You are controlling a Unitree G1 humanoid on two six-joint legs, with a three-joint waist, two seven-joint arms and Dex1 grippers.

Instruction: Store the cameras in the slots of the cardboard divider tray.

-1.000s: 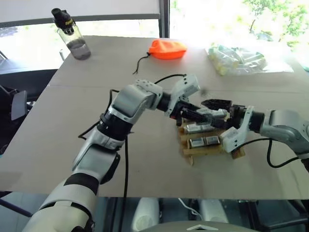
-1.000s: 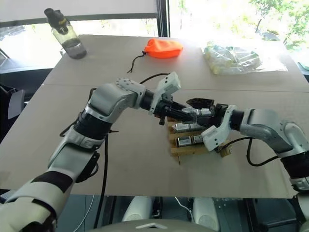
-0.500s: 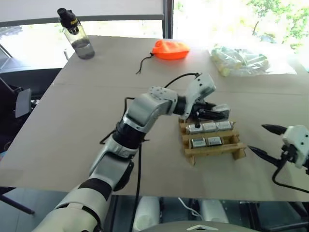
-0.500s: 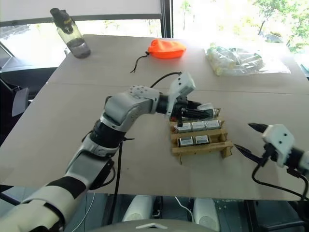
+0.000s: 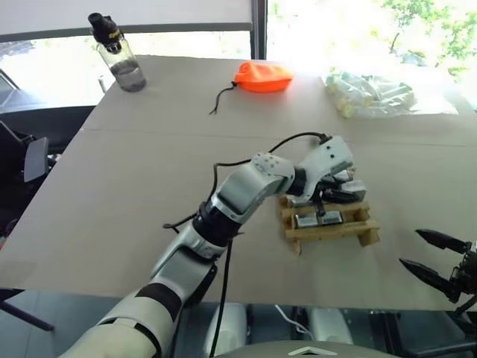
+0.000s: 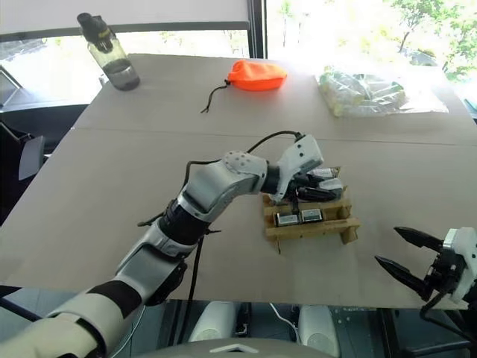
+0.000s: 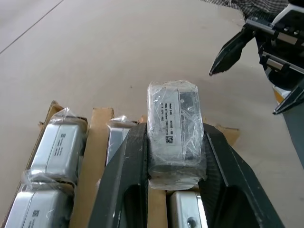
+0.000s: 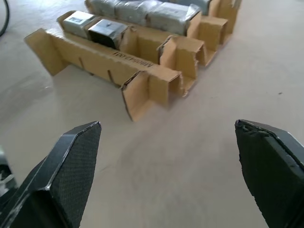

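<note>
My left claw (image 7: 173, 161) is clamped on a wrapped camera (image 7: 173, 128), its long axis running straight out between my fingers, with the tray (image 5: 365, 226) directly beneath and several slots already filled. My right claw (image 6: 414, 257) hangs wide open and empty, well off to the tray's side, so the left is the nearer. The worktop (image 5: 149, 164) around the tray is bare and grey.

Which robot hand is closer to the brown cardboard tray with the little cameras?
Left. The left gripper is right over the cardboard divider tray, holding a wrapped camera above its slots. The right gripper hangs open off to the tray's side, near the table's front edge.
</note>
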